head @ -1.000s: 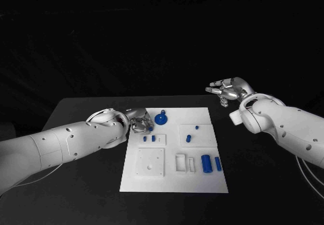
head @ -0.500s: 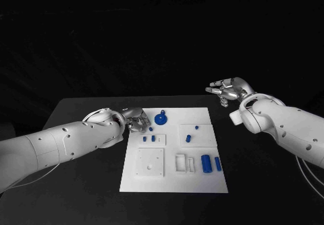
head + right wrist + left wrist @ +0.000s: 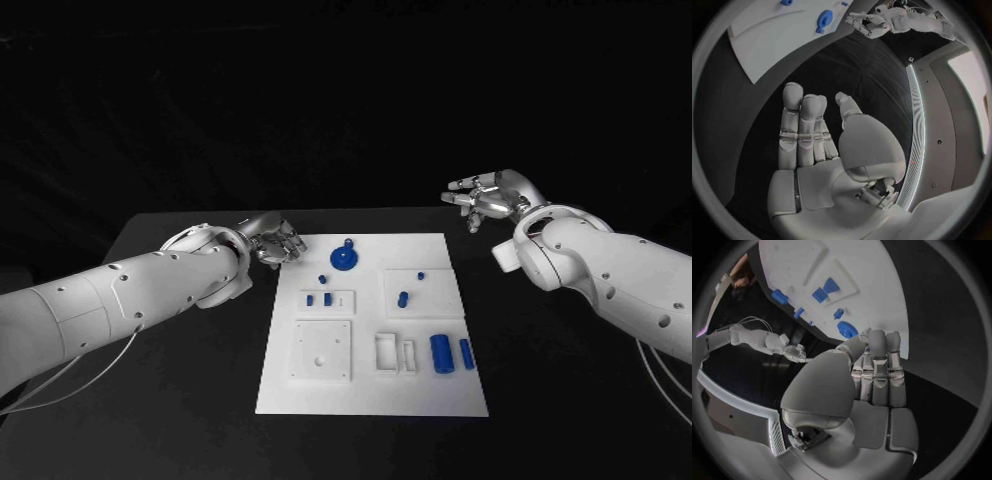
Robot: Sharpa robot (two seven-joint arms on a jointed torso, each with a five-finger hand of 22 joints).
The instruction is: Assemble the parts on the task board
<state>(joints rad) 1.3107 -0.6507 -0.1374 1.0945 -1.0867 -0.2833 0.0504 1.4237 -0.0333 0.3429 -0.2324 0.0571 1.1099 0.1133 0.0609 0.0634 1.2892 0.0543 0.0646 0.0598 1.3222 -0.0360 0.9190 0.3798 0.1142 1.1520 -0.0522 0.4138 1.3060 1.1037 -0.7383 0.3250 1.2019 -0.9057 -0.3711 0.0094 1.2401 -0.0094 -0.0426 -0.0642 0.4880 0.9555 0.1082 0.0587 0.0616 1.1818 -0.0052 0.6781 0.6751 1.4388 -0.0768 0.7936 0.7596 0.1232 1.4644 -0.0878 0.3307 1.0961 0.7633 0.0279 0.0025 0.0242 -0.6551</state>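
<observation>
Hovering my empty, nearly closed left hand (image 3: 276, 246) just beside the white task board (image 3: 372, 390), I see its round blue disc part (image 3: 343, 257) nearest the fingers.

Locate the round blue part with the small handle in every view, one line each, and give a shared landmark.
Head view: the round blue part lies on the task board, at its far end.
Left wrist view: the part lies just beyond the left hand, near the board's edge.
Right wrist view: the part lies on the board, far past the right hand.
Shared landmark: the task board.
</observation>
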